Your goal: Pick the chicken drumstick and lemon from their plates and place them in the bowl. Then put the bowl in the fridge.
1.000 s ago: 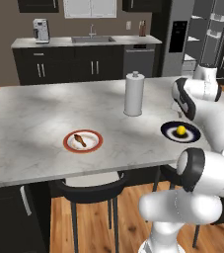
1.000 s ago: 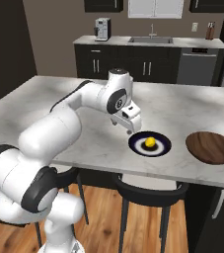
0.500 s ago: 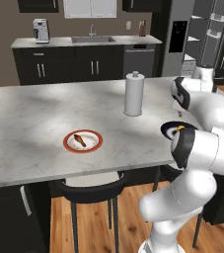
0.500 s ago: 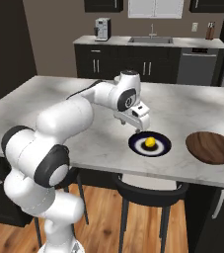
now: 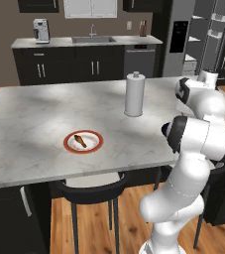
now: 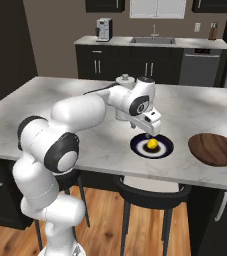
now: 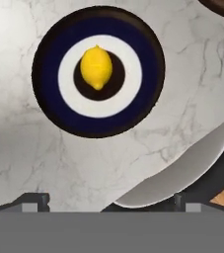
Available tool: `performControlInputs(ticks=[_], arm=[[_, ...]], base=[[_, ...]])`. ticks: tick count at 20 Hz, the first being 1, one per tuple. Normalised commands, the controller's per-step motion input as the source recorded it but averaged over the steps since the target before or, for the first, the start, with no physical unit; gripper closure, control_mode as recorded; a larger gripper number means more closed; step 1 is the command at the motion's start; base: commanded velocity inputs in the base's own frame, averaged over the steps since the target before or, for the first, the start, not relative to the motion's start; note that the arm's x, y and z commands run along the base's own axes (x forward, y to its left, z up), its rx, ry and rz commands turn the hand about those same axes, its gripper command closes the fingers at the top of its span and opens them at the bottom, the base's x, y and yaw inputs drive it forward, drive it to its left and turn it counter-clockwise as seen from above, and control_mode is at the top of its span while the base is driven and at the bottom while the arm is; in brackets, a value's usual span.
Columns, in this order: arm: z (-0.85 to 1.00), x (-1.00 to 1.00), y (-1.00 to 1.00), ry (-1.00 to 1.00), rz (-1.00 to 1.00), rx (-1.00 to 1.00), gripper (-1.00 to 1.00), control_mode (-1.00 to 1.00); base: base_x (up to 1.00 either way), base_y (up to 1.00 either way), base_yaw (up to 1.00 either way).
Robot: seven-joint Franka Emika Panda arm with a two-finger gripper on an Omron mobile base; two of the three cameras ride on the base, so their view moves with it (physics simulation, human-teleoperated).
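1. Left base view: chicken drumstick (image 5: 80, 140) lies on the orange-rimmed plate (image 5: 70, 147), well apart from the arm, near the front edge of the desk (image 5: 29, 119). A white paper-towel roll (image 5: 134, 94) stands upright between that plate and the arm. The fridge (image 5: 183, 42) stands at the far right with white shelves visible beside its dispenser panel. Judgement: the drumstick transfer is not yet started.

2. Right base view: hand (image 6: 150, 127) hangs over the far edge of the navy-rimmed plate (image 6: 162, 150), just above the lemon (image 6: 152, 144) but apart from it. The lemon rests at the plate centre. The wooden bowl (image 6: 216, 149) sits on the desk to the right of that plate, near it, and shows nothing inside. Judgement: neither item has reached the bowl, and the bowl is not yet in the fridge.

3. Hand view: the lemon lies on the dark centre of the navy-rimmed plate, well clear of the fingertips (image 7: 34, 199) at the lower edge. The hand is spread to full width and carries nothing. A chair seat shows past the desk edge. Judgement: the step in hand is the approach to the lemon; the grasp, both placements and the fridge step all remain.
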Motion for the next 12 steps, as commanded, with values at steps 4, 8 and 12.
performControlInputs(ticks=[4, 8, 12], arm=[[-0.35, 0.25, -0.26, 0.00, 0.00, 0.05, -1.00, -1.00], [-0.39, 0.25, -0.11, 0.00, 0.00, 0.00, -1.00, -1.00], [-0.39, 0.32, -0.02, -0.01, 0.00, 0.00, -1.00, -1.00]], base=[[0.00, 0.00, 0.00], [0.00, 0.00, 0.00], [0.00, 0.00, 0.00]])
